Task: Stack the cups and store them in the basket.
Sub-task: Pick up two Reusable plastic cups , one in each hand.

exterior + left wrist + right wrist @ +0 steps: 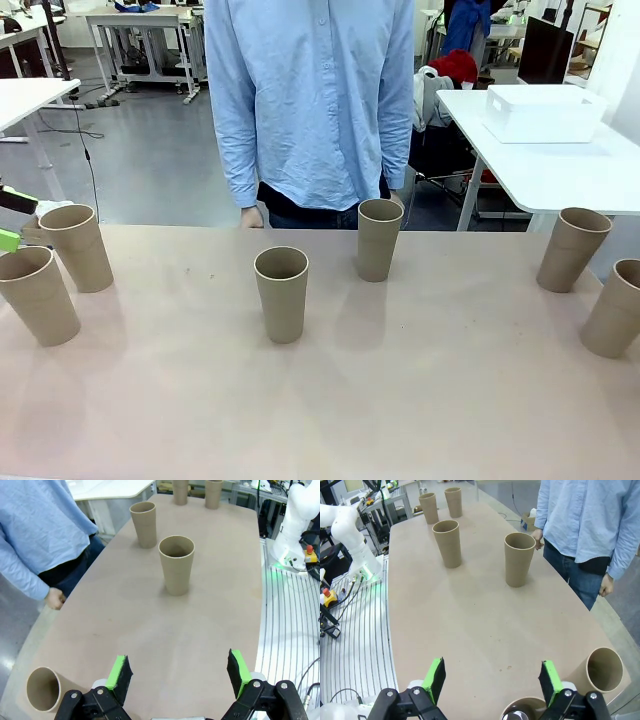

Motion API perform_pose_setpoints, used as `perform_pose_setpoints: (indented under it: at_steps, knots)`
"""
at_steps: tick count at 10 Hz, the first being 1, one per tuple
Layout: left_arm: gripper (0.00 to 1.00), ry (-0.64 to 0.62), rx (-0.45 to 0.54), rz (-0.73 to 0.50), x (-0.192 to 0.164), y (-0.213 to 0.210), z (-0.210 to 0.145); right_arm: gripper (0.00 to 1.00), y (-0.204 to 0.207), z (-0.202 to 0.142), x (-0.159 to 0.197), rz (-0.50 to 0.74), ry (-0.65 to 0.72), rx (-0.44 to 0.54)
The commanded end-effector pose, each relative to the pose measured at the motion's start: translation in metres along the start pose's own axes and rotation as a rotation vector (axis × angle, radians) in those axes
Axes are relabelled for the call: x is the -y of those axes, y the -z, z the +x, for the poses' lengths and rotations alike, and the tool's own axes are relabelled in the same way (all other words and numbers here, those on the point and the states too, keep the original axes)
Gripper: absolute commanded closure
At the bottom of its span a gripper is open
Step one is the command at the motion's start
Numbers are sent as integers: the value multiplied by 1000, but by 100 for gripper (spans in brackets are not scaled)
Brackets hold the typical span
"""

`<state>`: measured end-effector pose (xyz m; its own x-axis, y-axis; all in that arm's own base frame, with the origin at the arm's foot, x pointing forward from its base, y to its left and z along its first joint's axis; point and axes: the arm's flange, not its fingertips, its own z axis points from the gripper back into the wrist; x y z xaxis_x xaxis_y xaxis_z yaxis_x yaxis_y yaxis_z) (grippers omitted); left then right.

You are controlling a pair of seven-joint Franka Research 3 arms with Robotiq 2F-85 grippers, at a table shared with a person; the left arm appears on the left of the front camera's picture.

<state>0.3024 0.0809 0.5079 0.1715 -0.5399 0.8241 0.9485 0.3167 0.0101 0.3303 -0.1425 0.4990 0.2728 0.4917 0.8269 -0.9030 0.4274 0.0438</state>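
Several tan cups stand upright and apart on the pinkish table (pixel 330 400): two at the left (pixel 77 247) (pixel 38 295), two in the middle (pixel 281 293) (pixel 379 239), two at the right (pixel 572 249) (pixel 614 308). The white basket (pixel 543 112) sits on a separate white table at the back right. My left gripper (pixel 179 670) hangs open over bare table, with a cup (pixel 42 695) to its lower left and another (pixel 176 565) ahead. My right gripper (pixel 492 681) is open too, with one cup (pixel 605 672) beside its right finger and a cup rim (pixel 525 710) just under it.
A person in a light blue shirt (pixel 315 100) stands at the far edge, hands down by the sides (pixel 252 216). The other arm's white base (pixel 295 525) shows off the table's side. Bare table stretches between the cup pairs.
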Motion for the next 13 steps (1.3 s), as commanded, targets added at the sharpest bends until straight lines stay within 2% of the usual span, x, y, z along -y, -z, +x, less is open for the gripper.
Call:
perform_pose_setpoints:
  at_steps: [1, 7, 8, 9, 11, 13]
  knots:
    - [0, 8, 20, -3, 0, 0, 2, 0, 0, 0, 1, 0, -23, 31]
    - [0, 8, 20, -3, 0, 0, 2, 0, 0, 0, 1, 0, -23, 31]
    - [0, 0, 0, 0, 0, 0, 0, 0, 0, 0, 0, 0, 0, 0]
    - [0, -1, 28, -27, -16, -13, 4, 0, -11, 8, 17, 115, -4, 61]
    - [0, 40, 52, -75, -39, -38, 5, 0, -27, 11, 55, 118, -6, 109]
    - [0, 95, 83, -109, -59, -61, -9, 0, -42, 0, 84, 187, -24, 196]
